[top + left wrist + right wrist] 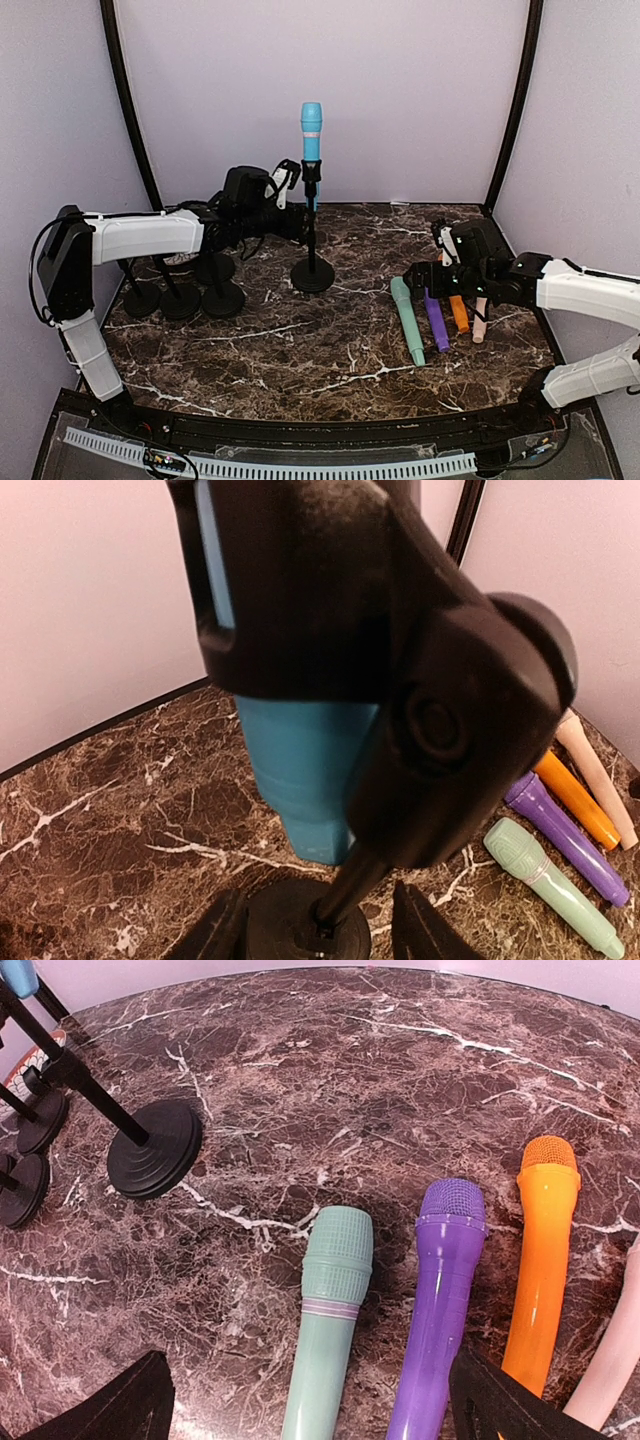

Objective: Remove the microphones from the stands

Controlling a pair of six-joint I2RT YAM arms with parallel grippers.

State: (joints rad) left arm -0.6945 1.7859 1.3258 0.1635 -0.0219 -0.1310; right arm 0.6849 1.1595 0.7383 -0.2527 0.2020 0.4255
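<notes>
**Item 1, task object.** Sky-blue plastic microphone (pixel 311 130), upright in the clip (pixel 380 660) of a black pole stand with a round weighted base (pixel 313 272). It stands toward 12 o'clock on the brown marble tabletop (pixel 300 350). I log the microphone as seated and not yet lifted.

**Item 2, left hand (pixel 297 207).** It sits at 9 o'clock of the stand, level with the clip. In its wrist view the two dark fingers (pixel 220 930) stand apart on either side of the pole and touch nothing, so I log it as released.

**Item 3, right hand (pixel 455 285).** Released, with jaws wide, hovering over the row in item 4 and holding nothing.

**Item 4, loose microphones.** These lie side by side at about 4 o'clock on the tabletop:
- mint-green microphone (pixel 407 320)
- purple microphone (pixel 435 320)
- orange microphone (pixel 459 313)
- pale pink microphone (pixel 481 320)

**Item 5, spare stands.** A cluster of bare black stands with round bases (pixel 200 290) sits at 9 o'clock.

**Step in hand, my judgement.** I am at the approach to the blue microphone, with no grip made.

**Next move, my judgement.**
- One hand must close on the blue body above the clip and draw it straight up toward 12 o'clock along its own axis.
- The base needs steadying, since the stand looks light enough to tip or rise with the microphone.
</notes>
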